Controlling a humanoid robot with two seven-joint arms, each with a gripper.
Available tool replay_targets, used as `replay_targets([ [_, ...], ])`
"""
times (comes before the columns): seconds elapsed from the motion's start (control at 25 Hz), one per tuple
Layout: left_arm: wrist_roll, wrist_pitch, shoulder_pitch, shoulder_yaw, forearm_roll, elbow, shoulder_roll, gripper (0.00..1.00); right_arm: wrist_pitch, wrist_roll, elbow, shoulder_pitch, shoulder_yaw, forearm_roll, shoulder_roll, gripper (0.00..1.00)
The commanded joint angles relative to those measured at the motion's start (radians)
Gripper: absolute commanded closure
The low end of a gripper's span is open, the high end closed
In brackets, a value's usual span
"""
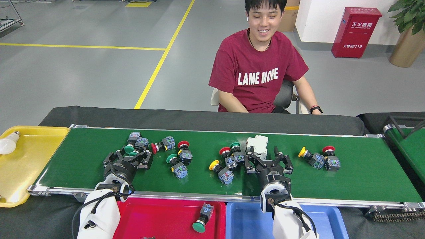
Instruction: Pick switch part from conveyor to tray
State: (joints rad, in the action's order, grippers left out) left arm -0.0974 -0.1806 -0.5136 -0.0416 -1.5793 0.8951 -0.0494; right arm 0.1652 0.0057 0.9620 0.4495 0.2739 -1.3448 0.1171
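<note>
Long, wide green conveyor belt with silver aluminium rails runs across the view, carrying scattered push-button switch parts. Left gripper is over the belt's left portion, fingers spread open around a green-capped switch part that lies among two grey-blue contact blocks; no clear clamp on it. Just right of that lies a red-capped switch part, then a pair with red and green caps. Mid-belt cluster: yellow-, red- and green-capped switch parts bunched together. Right gripper is over the belt beside that cluster, fingers open, straddling the near end of a white boxy circuit-breaker-like block; whether it touches cannot be told. Farther right, a yellow-capped and a red-capped switch part lie side by side. Below the belt's near rail: a red plastic tray holding one green-capped switch part, and a blue plastic tray next to it. Yellow tray at the left end holds a white light bulb. A person in a dark red T-shirt sits behind the belt.
</note>
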Motion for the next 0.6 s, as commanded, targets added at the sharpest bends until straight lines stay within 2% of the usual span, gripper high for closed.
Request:
replay_targets([
  [0.0, 0.011, -0.051, 0.007, -0.006, 0.004, 0.071, -0.018, 0.83, -0.050, 0.005, -0.022, 0.011, -0.001, 0.012, -0.016, 0.71],
  [0.12, 0.010, -0.165, 0.095, -0.009, 0.021, 0.216, -0.078, 0.83, -0.055, 0.008, -0.029, 0.021, 0.004, 0.041, -0.037, 0.73],
  [0.28, 0.007, -0.481, 0.353, -0.009, 0.067, 0.525, -0.138, 0.81, -0.078, 0.010, -0.017, 0.026, 0.004, 0.069, -0.048, 0.77],
  [0.32, 0.005, -0.568, 0.432, -0.011, 0.071, 0.613, -0.139, 0.78, -0.081, 0.011, -0.005, 0.029, 0.002, 0.069, -0.048, 0.77],
  [0.36, 0.005, -0.605, 0.498, -0.012, 0.079, 0.682, -0.138, 0.74, -0.089, 0.014, 0.026, 0.031, 0.002, 0.069, -0.050, 0.77],
  [0.4, 0.001, -0.605, 0.570, -0.012, 0.087, 0.745, -0.130, 0.64, -0.104, 0.028, 0.076, 0.026, -0.002, 0.070, -0.054, 0.77],
  [0.48, 0.001, -0.605, 0.641, -0.012, 0.088, 0.809, -0.122, 0.47, -0.138, 0.071, 0.155, 0.008, -0.007, 0.081, -0.080, 0.77],
  [0.56, -0.001, -0.605, 0.676, -0.014, 0.085, 0.848, -0.103, 0.09, -0.176, 0.105, 0.265, -0.028, -0.007, 0.131, -0.131, 0.77],
])
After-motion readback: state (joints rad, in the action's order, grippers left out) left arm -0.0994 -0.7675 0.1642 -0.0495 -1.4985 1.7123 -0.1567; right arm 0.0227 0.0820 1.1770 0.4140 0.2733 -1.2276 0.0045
